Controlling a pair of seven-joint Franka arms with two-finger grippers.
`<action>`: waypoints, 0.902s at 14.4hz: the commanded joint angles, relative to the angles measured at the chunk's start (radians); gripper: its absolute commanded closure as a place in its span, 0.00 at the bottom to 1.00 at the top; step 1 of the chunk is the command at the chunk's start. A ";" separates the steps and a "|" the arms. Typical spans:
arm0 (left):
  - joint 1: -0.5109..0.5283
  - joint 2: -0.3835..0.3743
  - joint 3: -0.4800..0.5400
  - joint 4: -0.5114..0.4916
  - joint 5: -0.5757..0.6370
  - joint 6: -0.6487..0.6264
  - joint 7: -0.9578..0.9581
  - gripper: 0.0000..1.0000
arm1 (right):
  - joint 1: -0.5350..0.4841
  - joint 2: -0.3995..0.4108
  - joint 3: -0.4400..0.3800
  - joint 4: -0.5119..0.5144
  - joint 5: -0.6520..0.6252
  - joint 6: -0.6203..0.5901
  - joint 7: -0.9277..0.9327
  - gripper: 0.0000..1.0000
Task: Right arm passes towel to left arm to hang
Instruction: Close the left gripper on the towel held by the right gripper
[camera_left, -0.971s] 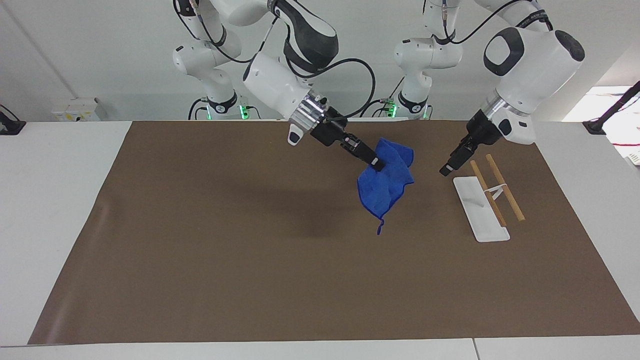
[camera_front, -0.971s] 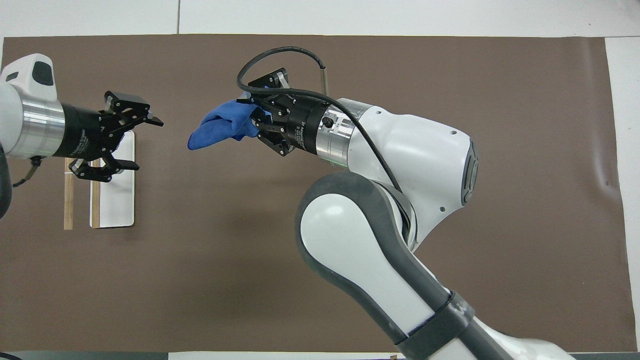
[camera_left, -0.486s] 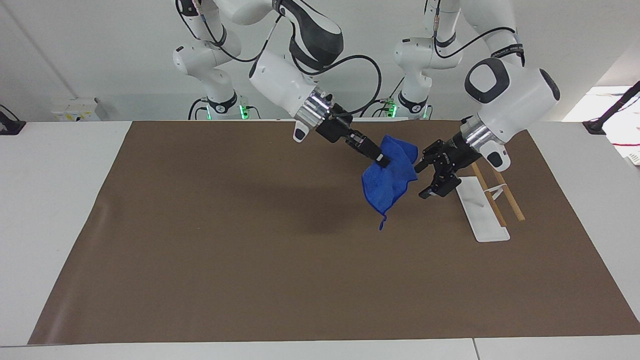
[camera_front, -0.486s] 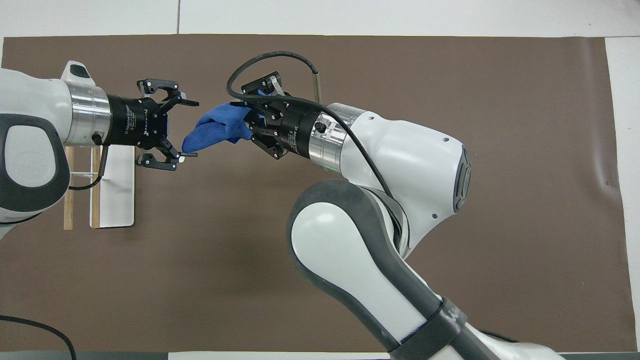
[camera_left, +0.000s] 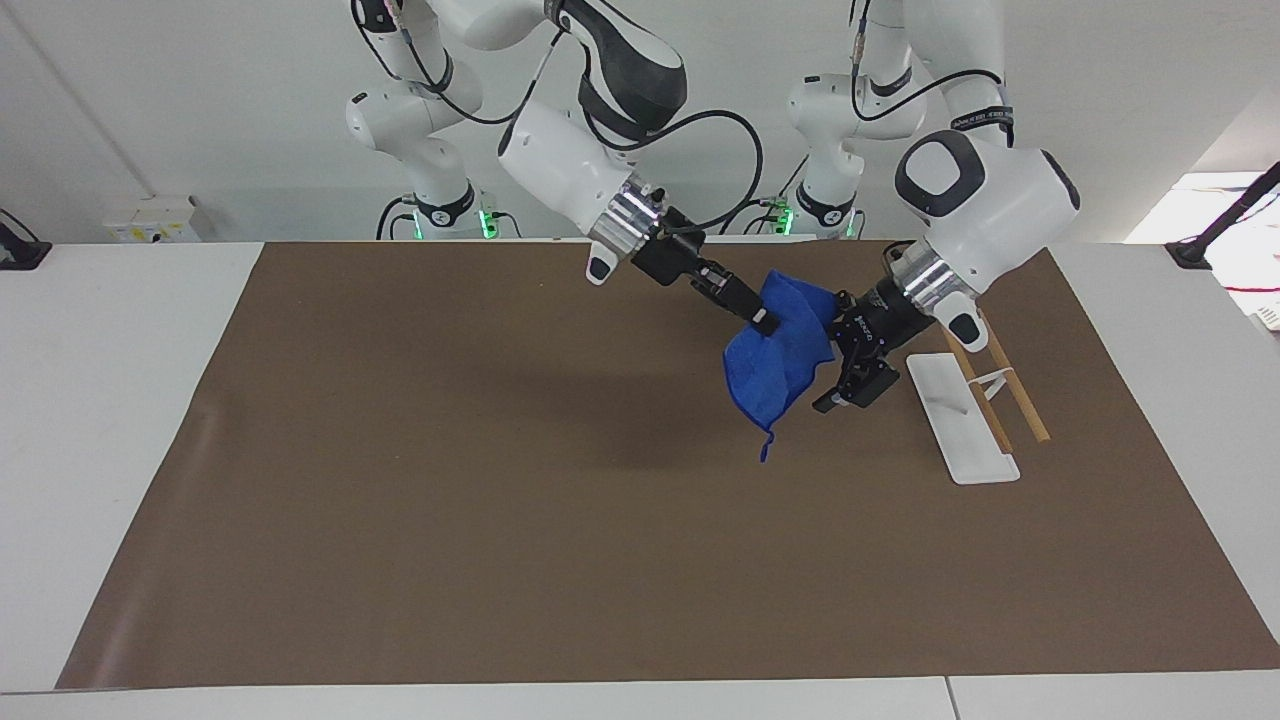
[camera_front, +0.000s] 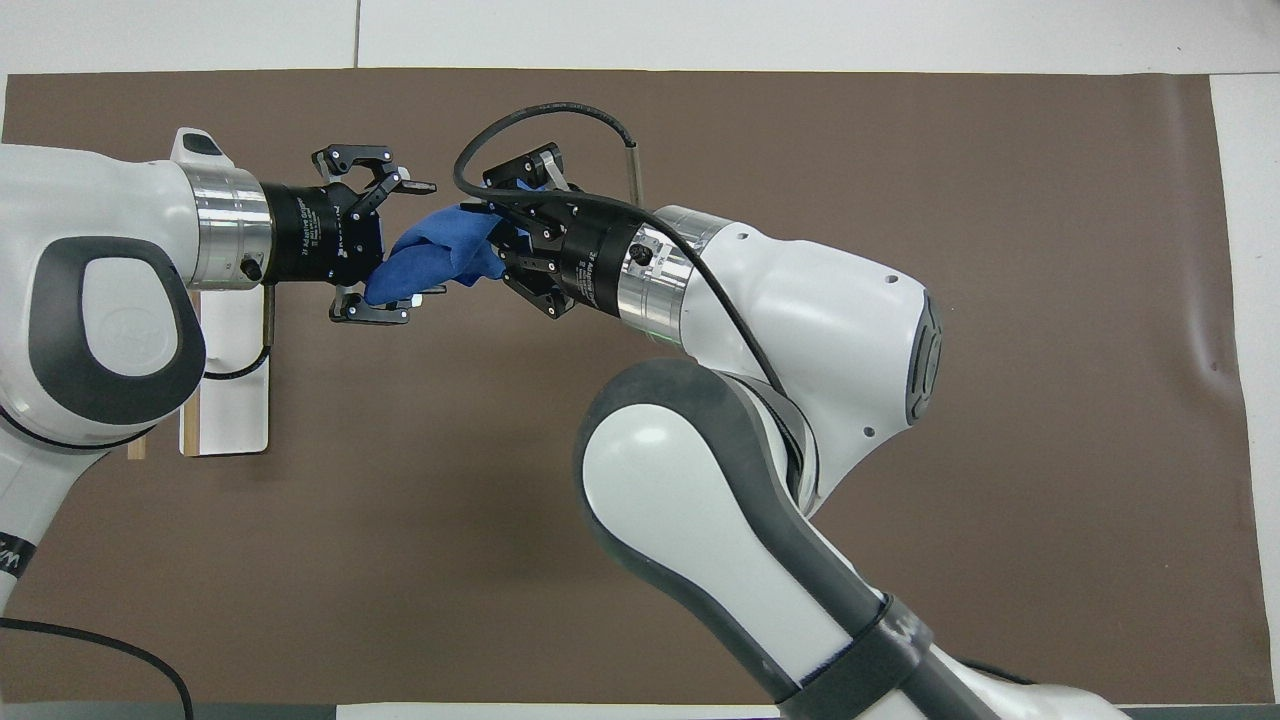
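Over the brown mat (camera_left: 400, 480), beside the white rack (camera_left: 960, 420), the towel (camera_left: 775, 355) hangs bunched and bright blue, a short cord dangling from its lowest corner. The right gripper (camera_left: 762, 318) pinches its top; the left gripper (camera_front: 395, 250) gapes wide around its end.

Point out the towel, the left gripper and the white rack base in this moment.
towel (camera_left: 778, 358): facing view, middle of the hanging blue cloth.
left gripper (camera_front: 418, 238): overhead view, midway between its open fingertips, around the towel's end.
white rack base (camera_left: 958, 420): facing view, bare flat plate.
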 joint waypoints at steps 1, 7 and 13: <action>-0.016 -0.004 0.008 -0.012 -0.019 0.039 0.002 0.50 | 0.006 0.011 -0.002 0.012 0.020 0.017 0.006 1.00; -0.021 -0.001 0.008 -0.008 -0.023 0.066 0.047 1.00 | 0.003 0.012 -0.002 0.012 0.020 0.016 0.003 1.00; -0.018 -0.006 0.013 0.004 -0.009 0.068 0.050 1.00 | -0.003 0.012 -0.002 0.012 0.019 0.016 0.001 1.00</action>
